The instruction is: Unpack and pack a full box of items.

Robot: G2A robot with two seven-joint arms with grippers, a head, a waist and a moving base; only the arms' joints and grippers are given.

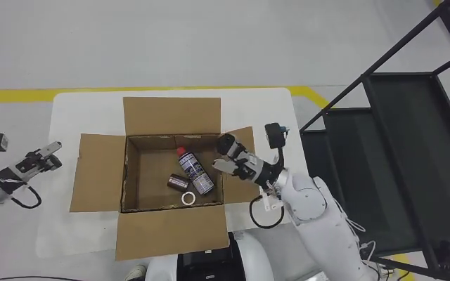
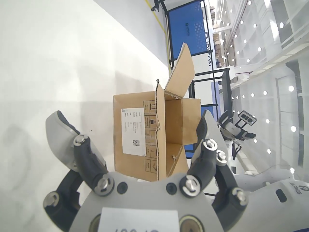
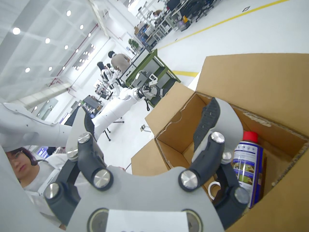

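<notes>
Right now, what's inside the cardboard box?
A spray can lying flat, a small dark cylinder and a white ring. The right gripper covers the box corner beneath it.

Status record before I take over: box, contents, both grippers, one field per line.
box: brown cardboard box, flaps open, on the white table
contents: blue spray can with red cap lying flat; small dark cylinder; white tape ring
right gripper: open, empty, over the box's right edge
left gripper: open, empty, at the table's left edge, apart from the box
</notes>
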